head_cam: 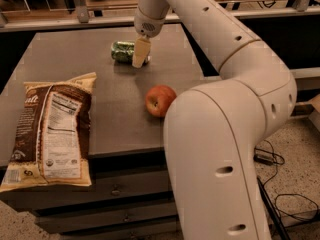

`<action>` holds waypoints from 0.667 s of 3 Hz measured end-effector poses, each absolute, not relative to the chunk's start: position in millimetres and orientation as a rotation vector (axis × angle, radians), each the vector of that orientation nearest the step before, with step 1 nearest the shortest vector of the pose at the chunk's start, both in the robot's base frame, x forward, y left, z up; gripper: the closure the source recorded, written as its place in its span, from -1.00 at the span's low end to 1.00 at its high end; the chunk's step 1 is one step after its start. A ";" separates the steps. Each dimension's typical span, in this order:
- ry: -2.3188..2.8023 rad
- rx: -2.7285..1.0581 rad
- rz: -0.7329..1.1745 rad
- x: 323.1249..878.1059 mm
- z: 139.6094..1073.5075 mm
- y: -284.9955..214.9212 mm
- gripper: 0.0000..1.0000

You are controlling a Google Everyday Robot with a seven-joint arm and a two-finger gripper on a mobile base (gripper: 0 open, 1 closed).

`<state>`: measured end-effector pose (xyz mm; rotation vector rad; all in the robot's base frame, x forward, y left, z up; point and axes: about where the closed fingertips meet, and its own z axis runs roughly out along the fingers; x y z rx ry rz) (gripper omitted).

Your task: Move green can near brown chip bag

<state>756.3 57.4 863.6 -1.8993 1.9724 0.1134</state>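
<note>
The green can [122,51] lies on its side at the far middle of the grey table [115,104]. My gripper [140,54] reaches down over the can's right end, with a cream-coloured finger [141,52] in front of it. The brown chip bag [53,129] lies flat at the table's front left, label panel up, well apart from the can.
A red apple [160,100] sits on the table between can and front edge, right of the bag. My white arm [220,114] fills the right half of the view. Drawers front the table below. Cables lie on the floor at right.
</note>
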 end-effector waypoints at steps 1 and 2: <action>1.952 -1.905 0.195 745.5 866.5 58.4 0.29; 1.899 -1.928 0.253 731.5 876.5 54.0 0.75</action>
